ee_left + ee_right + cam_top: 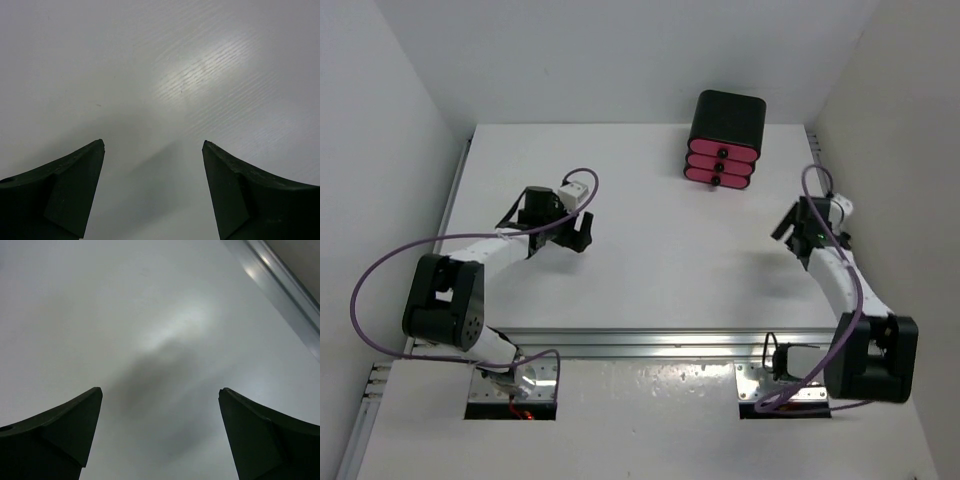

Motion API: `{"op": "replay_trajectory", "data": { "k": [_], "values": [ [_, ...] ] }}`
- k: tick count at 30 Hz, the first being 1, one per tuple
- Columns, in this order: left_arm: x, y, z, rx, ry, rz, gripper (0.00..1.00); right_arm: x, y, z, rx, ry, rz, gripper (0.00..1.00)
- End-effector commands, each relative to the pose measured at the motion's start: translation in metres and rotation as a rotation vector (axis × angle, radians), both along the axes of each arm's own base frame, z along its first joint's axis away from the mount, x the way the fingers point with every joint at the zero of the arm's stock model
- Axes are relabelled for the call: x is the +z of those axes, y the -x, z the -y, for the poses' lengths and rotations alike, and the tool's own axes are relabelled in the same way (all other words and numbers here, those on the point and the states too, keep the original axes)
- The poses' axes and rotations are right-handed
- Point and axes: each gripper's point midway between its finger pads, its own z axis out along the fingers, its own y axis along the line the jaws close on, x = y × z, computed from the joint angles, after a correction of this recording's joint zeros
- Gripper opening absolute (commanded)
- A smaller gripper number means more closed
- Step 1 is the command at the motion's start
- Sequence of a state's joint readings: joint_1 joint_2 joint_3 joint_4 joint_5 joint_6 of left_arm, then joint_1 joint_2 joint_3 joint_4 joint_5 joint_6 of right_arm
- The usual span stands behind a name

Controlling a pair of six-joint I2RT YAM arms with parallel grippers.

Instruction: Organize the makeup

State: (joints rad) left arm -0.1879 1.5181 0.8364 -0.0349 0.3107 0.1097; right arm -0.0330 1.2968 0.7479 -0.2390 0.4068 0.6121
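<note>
Presently, makeup: out of sight in all three views; where it lies cannot be told.
Left pincer (580,232): jaws wide apart with nothing between them; its fingers (75,185) hang over the white table (660,270).
Right pincer (788,228): jaws spread wide, holding nothing, above the same white surface; a metal strip (282,277) runs past on its far right.
Black box (724,120): three stacked pink drawers (720,165), standing beyond and between the two pincers, well apart from both.
</note>
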Motion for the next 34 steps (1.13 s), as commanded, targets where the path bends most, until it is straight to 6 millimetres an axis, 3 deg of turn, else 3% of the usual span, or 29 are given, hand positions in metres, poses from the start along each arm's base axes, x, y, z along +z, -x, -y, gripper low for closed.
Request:
{"op": "replay_trajectory", "data": {
  "k": [1,2,6,17,19,34],
  "values": [
    [0.014,-0.004,-0.001,0.096,0.036,0.048,0.85,-0.033,0.083,0.014,-0.117,-0.087,-0.218,1.0],
    [0.007,0.002,0.001,0.101,0.033,0.029,0.85,-0.035,0.097,0.023,-0.162,-0.109,-0.212,1.0],
    [0.01,0.005,0.009,0.121,0.003,0.06,0.85,-0.034,0.113,0.033,-0.2,-0.102,-0.159,1.0],
    [0.0,0.02,0.034,0.076,-0.068,0.078,0.85,-0.014,0.122,0.034,-0.23,-0.091,-0.069,1.0],
    [0.0,0.023,0.04,0.054,-0.08,0.085,0.85,-0.019,0.125,0.033,-0.227,-0.096,-0.09,1.0],
    [0.002,0.023,0.038,0.068,-0.088,0.109,0.85,-0.016,0.124,0.034,-0.183,-0.059,-0.035,1.0]
  ]
}}
